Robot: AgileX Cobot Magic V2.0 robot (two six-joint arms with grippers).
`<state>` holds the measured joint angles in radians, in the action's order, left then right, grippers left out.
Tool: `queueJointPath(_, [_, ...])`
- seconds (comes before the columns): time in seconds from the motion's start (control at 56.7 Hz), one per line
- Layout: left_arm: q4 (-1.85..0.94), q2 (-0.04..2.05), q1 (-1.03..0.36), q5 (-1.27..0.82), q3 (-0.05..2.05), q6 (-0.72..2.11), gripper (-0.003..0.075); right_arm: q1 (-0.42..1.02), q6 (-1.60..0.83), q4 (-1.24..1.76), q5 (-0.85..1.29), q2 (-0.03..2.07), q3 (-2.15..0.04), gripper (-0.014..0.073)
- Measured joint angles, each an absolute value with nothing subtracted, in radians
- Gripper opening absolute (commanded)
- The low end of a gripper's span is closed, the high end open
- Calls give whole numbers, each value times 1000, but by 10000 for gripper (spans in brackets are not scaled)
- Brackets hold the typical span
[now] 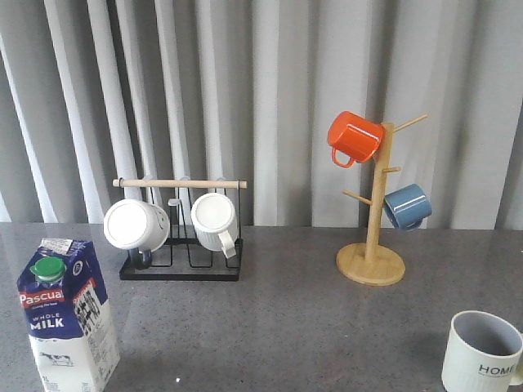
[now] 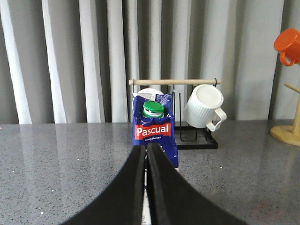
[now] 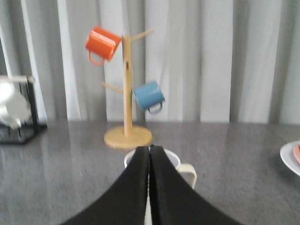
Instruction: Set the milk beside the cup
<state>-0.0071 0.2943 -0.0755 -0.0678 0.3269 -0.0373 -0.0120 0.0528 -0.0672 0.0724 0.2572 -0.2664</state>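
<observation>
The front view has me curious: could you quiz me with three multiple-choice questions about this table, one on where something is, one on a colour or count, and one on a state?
1. Where does the milk stand?
A. near left of the table
B. beside the wooden mug tree
C. inside the black rack

2. How many mugs hang on the wooden mug tree?
A. one
B. two
C. four

3. How is the cup with HOME lettering sitting?
A. tipped on its side
B. upside down
C. upright, opening upward

Answers: 1 A, the carton is at the near left, far from the cup at near right. 2 B, an orange mug and a blue mug hang there. 3 C, its grey inside shows from above.
</observation>
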Motion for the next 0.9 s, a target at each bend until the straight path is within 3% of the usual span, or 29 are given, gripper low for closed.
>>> queueJointPath(0.123, [-7, 438, -75, -66, 411, -38, -6, -12, 21, -72, 188, 473, -352, -9])
queueJointPath(0.282, [-7, 502, -77, -25, 431, -38, -6, -12, 15, -84, 152, 613, -383, -9])
queueJointPath(0.899, [-7, 506, -107, -16, 431, -38, -6, -12, 29, -53, 73, 669, -383, -4])
